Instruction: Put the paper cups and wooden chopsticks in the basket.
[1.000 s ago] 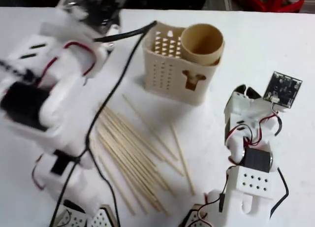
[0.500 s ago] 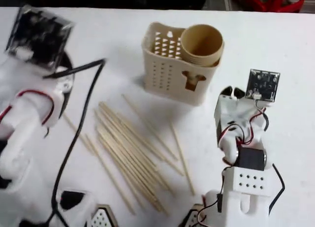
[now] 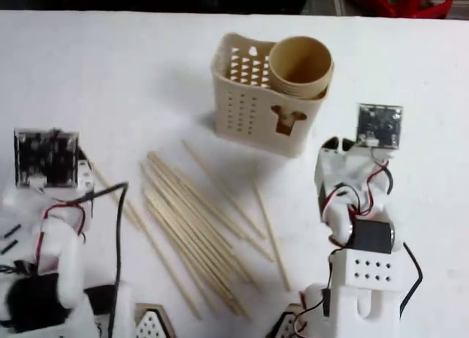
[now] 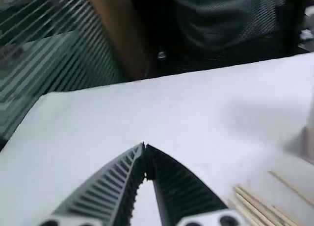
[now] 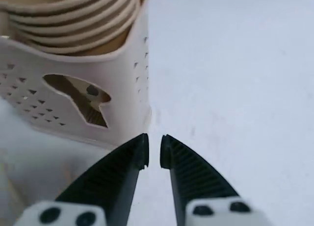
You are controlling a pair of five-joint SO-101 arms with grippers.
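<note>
A cream perforated basket (image 3: 249,111) stands at the back middle of the table, with a stack of paper cups (image 3: 300,63) nested in its right end. Several wooden chopsticks (image 3: 198,228) lie fanned on the table in front of it. My right gripper (image 3: 337,144) sits low just right of the basket's front corner. In the right wrist view, the right gripper (image 5: 153,151) has a narrow gap between its tips with nothing in it, close to the basket (image 5: 128,88) and cups (image 5: 73,20). My left gripper (image 4: 145,148) is shut and empty above bare table, left of the chopsticks (image 4: 260,204).
The left arm's body (image 3: 51,235) fills the near left corner, its cable draped beside the chopsticks. The right arm's base (image 3: 366,272) stands at the near right. Open table lies right of the basket and at the back left. Dark furniture stands beyond the table's far edge.
The left arm has swung back from beside the basket to the near left corner. The right arm has edged slightly left toward the basket.
</note>
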